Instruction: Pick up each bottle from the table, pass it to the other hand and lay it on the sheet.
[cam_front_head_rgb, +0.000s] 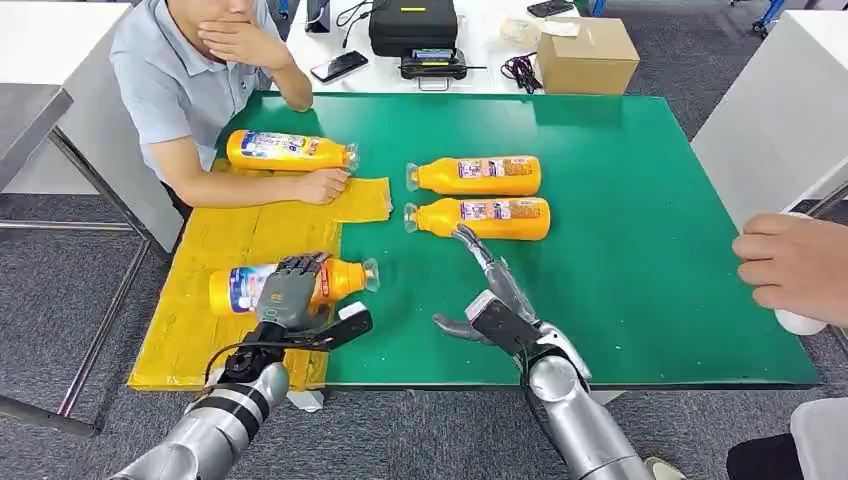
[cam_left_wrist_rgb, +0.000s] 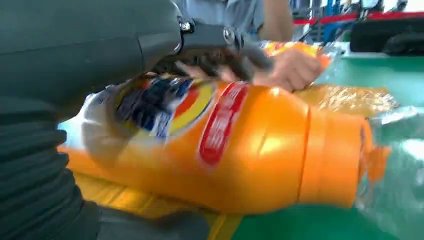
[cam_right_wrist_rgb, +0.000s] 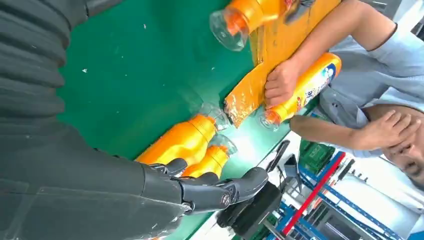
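Four orange bottles (cam_front_head_rgb: 478, 176), one under open left hand (cam_front_head_rgb: 288, 296); right hand (cam_front_head_rgb: 497, 300) spread, empty.

The green worktop (cam_front_head_rgb: 640, 280) carries a yellow sheet (cam_front_head_rgb: 240, 240) on its left side. Two orange bottles (cam_front_head_rgb: 480, 176) (cam_front_head_rgb: 485, 218) lie side by side near the middle.

Bright, even overhead light — shadows on the green table (cam_front_head_rgb: 650, 250) soft and short. Left wrist view: the released bottle (cam_left_wrist_rgb: 240, 150) is motion-blurred, with glare on its orange shoulder. The right wrist view is sharp nearby — its far background is soft.
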